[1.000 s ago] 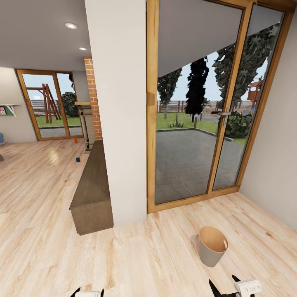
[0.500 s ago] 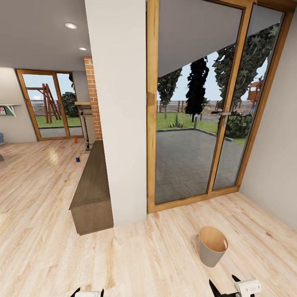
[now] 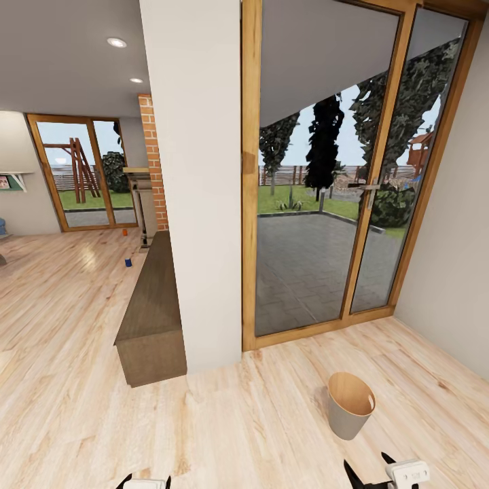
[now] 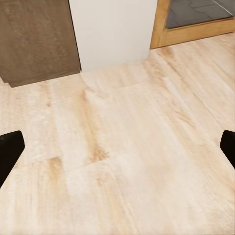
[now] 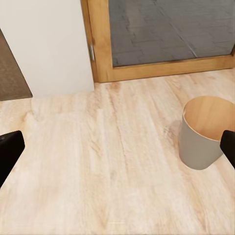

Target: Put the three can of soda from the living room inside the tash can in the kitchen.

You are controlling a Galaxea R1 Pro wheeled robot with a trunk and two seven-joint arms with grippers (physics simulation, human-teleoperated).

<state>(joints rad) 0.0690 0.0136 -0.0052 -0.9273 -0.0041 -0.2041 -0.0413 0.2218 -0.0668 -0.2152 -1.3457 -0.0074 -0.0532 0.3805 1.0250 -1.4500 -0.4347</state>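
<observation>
Blue soda can (image 3: 128, 262) and orange soda can (image 3: 125, 231): upright, far off at 11 o'clock, nearer the left gripper (image 4: 117, 147). Trash can (image 3: 350, 404) (empty) stands near the right gripper (image 5: 117, 147), at 1 o'clock. Both grippers spread wide, holding nothing.

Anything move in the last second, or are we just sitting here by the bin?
Nothing visibly changed. The head view is the same, so the base and camera are not moving. The trash can stands upright on the wood floor and holds no cans. The blue can and an orange can sit on the far floor. Both grippers, left and right, are open and hold nothing.
</observation>
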